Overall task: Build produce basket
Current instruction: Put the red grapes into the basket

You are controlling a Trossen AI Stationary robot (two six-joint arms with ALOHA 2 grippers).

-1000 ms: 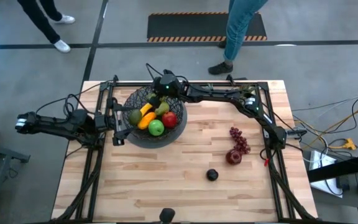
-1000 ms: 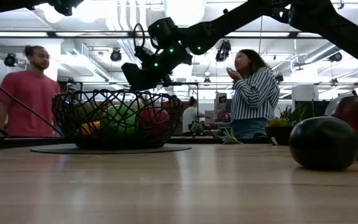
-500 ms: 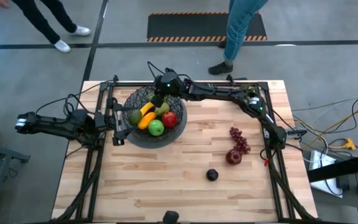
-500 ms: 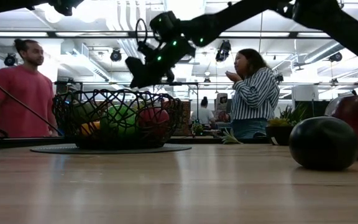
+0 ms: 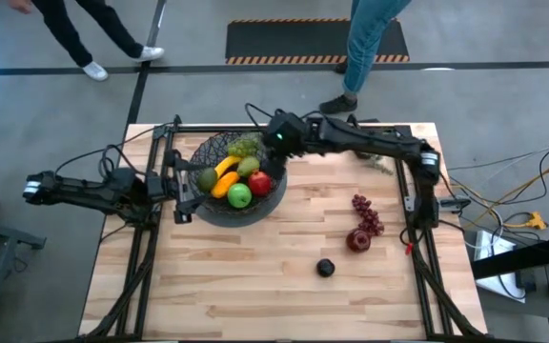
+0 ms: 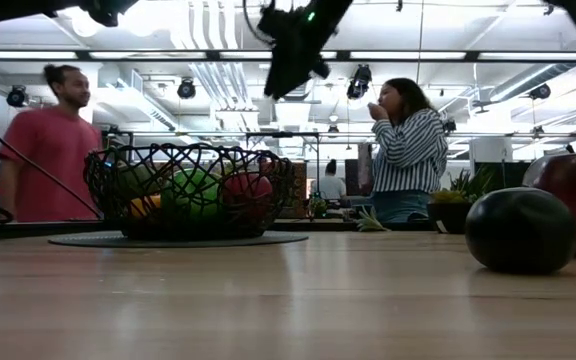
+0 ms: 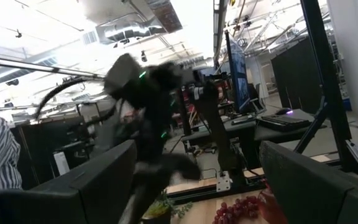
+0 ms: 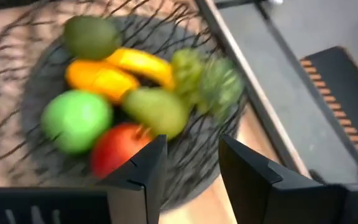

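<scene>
The black wire-mesh basket (image 5: 219, 152) stands at the table's far left and also shows in the low view (image 6: 188, 190). It holds an avocado (image 5: 206, 178), banana (image 5: 225, 167), orange piece (image 5: 221, 185), green apple (image 5: 239, 196), red apple (image 5: 260, 181), pear (image 5: 249, 166) and green grapes (image 5: 244, 148). My right gripper (image 8: 191, 171) is open and empty, high over the basket's far right rim (image 5: 274, 143). My left gripper (image 7: 194, 186) is open and empty beside the basket's left rim (image 5: 183, 195). Dark red grapes (image 5: 367, 213), a second red apple (image 5: 357, 239) and a small black fruit (image 5: 325, 268) lie on the table.
A small green leafy thing (image 5: 379, 166) lies at the far right, near the right arm. The arms' frame rails (image 5: 417, 191) run along both table sides. People stand beyond the far edge (image 6: 408, 150). Bare wood lies across the table's near half.
My right gripper has risen from inside the basket's far part and gone to the right, high over the far right rim. The green grapes now show lying in the basket where it was.
</scene>
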